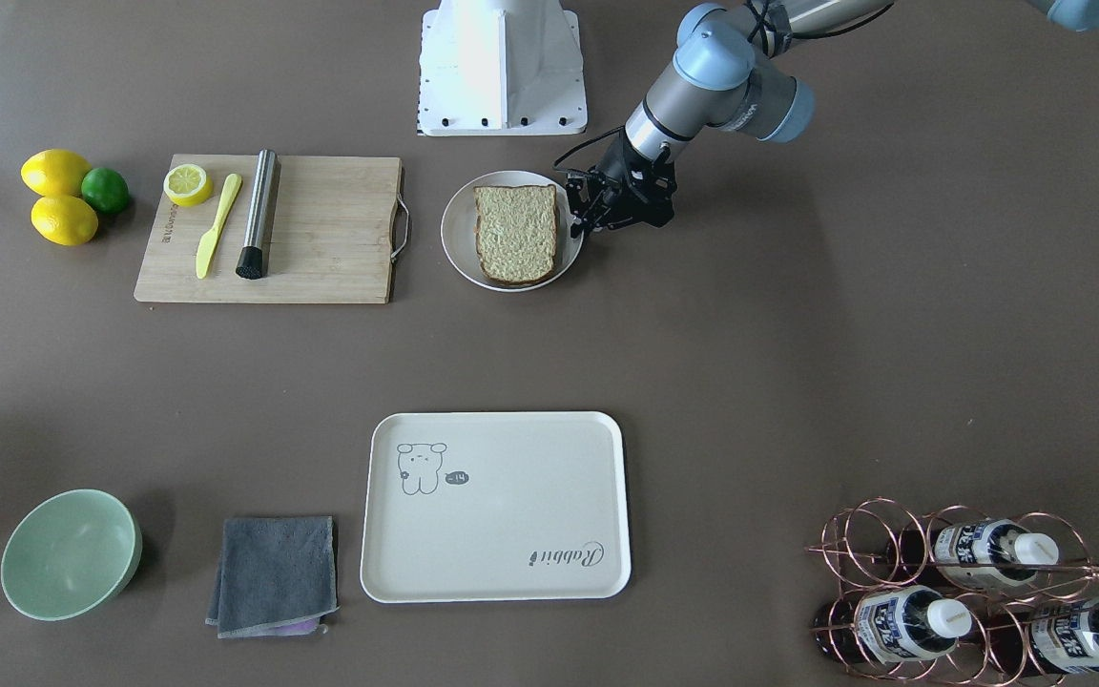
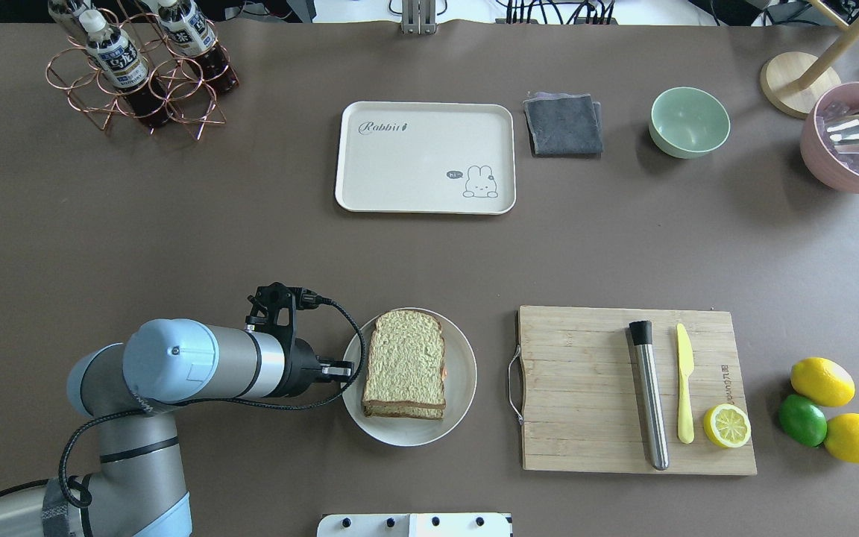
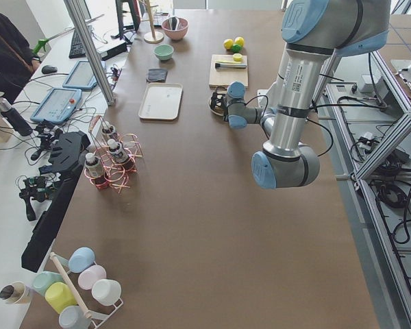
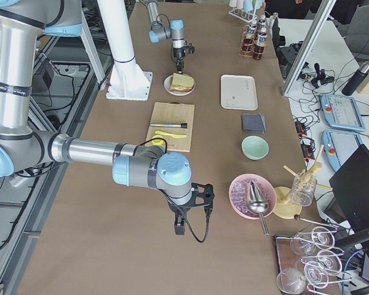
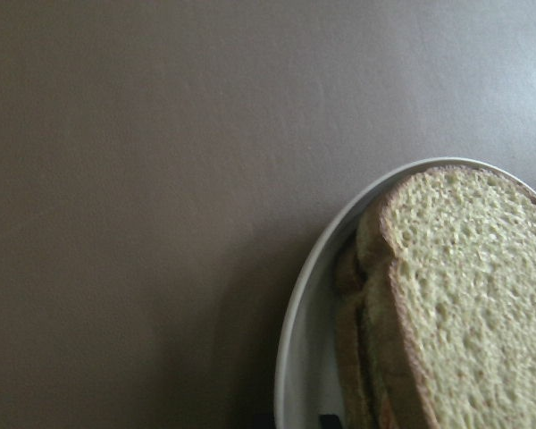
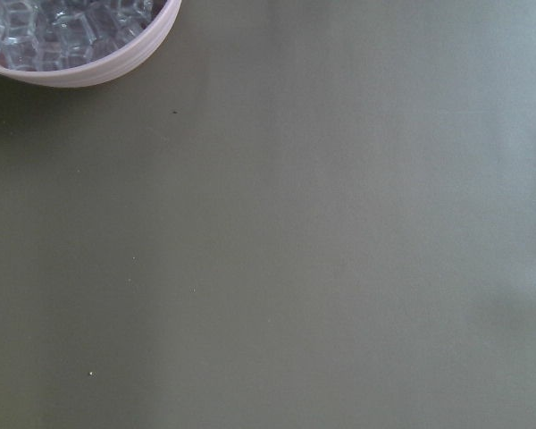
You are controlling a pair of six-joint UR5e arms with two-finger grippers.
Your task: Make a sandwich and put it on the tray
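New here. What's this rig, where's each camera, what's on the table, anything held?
Two robot arms with two-finger grippers at a table. Four fixed cameras: front, overhead, one at each table end; two more ride the wrists. The left gripper sits at the rim of a plate bearing the sandwich, jaws apart, holding nothing. The right gripper hangs near a pink bowl of ice; it is wide open. Also: the tray, a board with knife, rod and half lemon, lemons, a lime, a green bowl, a cloth, racked bottles.
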